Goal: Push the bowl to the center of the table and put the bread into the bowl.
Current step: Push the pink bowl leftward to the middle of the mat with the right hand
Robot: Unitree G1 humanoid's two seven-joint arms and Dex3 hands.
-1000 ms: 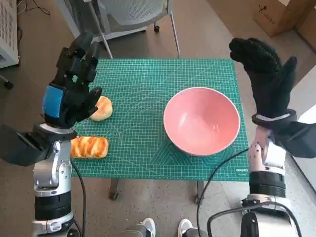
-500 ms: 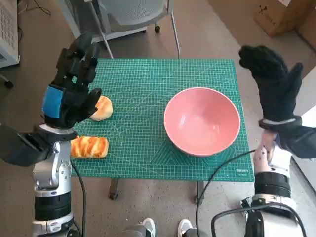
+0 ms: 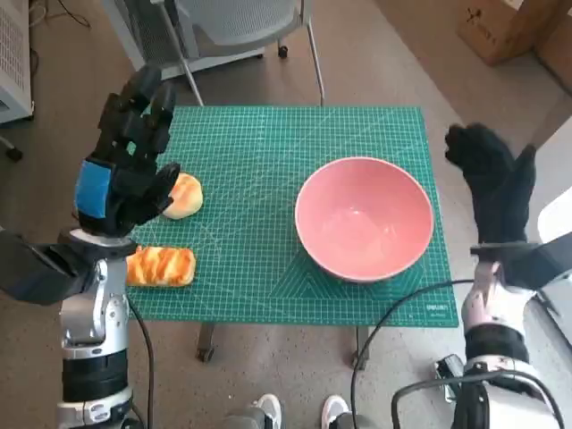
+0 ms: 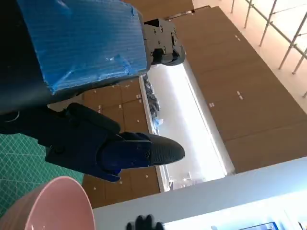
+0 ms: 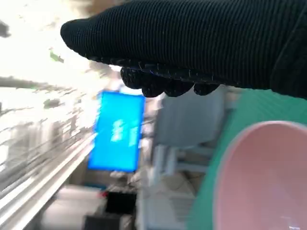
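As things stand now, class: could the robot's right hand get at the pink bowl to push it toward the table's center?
Probably yes: the right hand is open just beside the bowl, with nothing between them.

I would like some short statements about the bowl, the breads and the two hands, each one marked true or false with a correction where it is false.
1. The pink bowl is empty. True.
2. The bowl stands on the left half of the green mat. False: it stands on the right half.
3. Two breads lie near the mat's left edge, a round bun and a braided loaf. True.
4. The right hand holds the bowl's rim. False: it is raised beside the bowl, not touching it.
5. The left hand holds the braided loaf. False: it holds nothing.
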